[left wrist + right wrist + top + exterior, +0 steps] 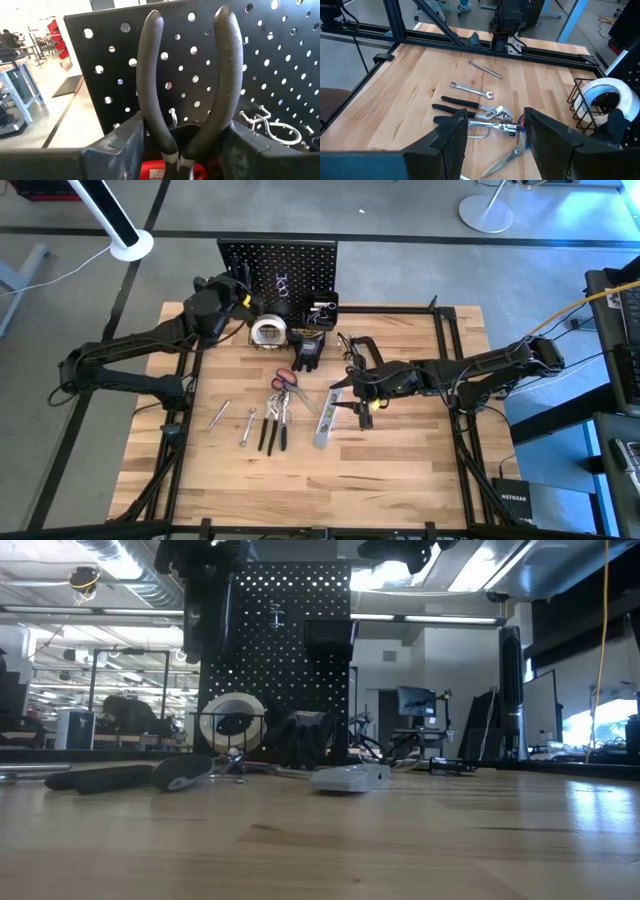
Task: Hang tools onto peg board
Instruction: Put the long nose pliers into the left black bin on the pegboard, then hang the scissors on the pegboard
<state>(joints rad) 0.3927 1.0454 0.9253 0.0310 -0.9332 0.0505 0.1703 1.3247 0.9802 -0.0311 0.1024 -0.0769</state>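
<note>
My left gripper (238,292) (185,135) is opening around a pair of pliers (150,90) with dark grey handles, right in front of the upright black peg board (280,265) (280,65). My right gripper (352,392) (495,130) is open and empty above the table, near the far end of the silver level bar (325,420). The pale tape roll (268,332) sits in the wire basket. The black gloves (308,352) and C-clamp (360,345) lie by the board's foot. Scissors (283,380) and more pliers (275,422) lie flat on the table. My left gripper has the pliers between its two fingers where the two handles meet (177,152), next to a red part (150,171). The handles (227,75) stick out past the fingertips, spread apart, toward the peg board. The pliers are lifted clear of the table.
A wrench (247,425) and a bolt (218,415) lie on the wooden table's left half. A small hook (172,116) and a wire hook (272,129) stick out of the board close to the lifted pliers. A black bin (322,305) hangs on the board.
</note>
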